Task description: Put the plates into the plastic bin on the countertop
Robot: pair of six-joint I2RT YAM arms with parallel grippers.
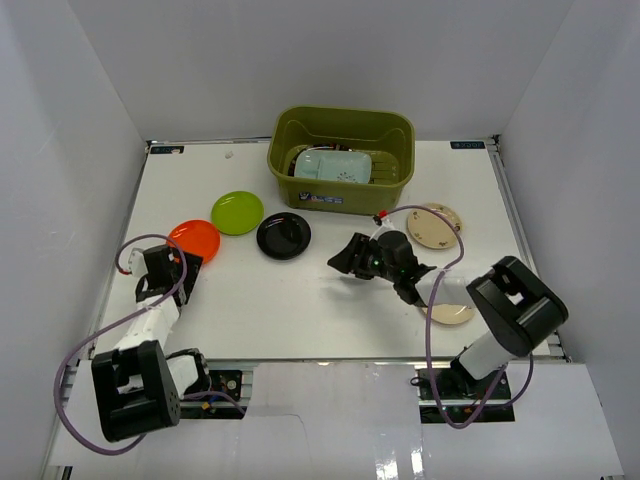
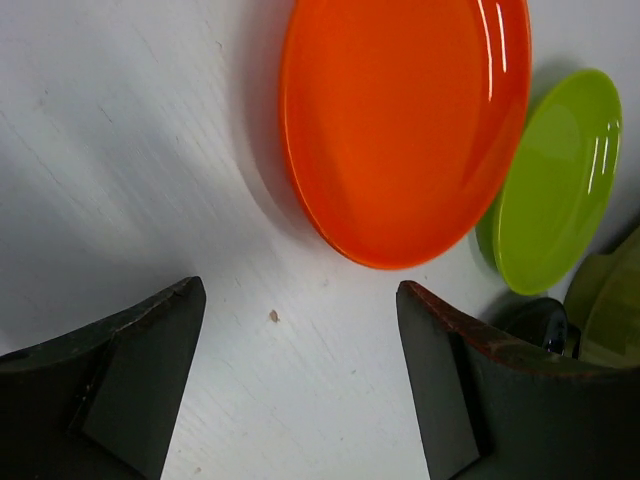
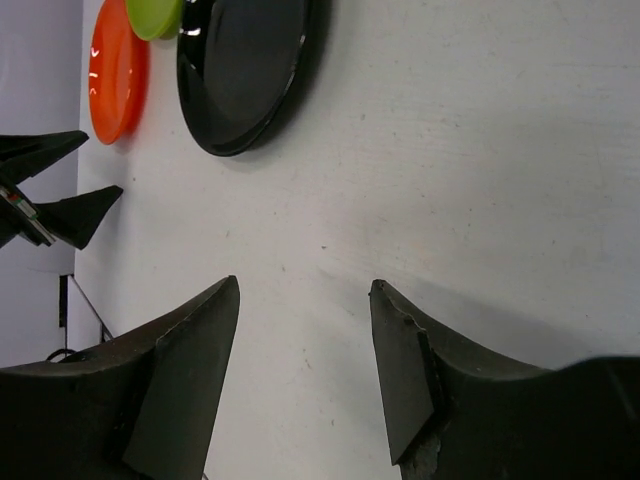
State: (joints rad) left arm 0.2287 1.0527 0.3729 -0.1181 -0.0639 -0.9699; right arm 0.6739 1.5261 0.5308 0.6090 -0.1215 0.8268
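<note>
Lying outside one bin (image 1: 283, 150) are five plates (image 1: 283, 236); left tool (image 2: 300, 300), right tool (image 3: 305, 290) gape empty.

The left gripper (image 1: 178, 262) sits low at the lower left of the frame, jaws spread wide with nothing between them. The right gripper (image 1: 343, 258) points left at mid-frame, jaws parted and empty.

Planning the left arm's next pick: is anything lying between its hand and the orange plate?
Nothing visible does. The left hand hangs open just short of the orange plate, with only bare countertop between them. The lime green plate lies beyond the orange one, out of the path.
</note>
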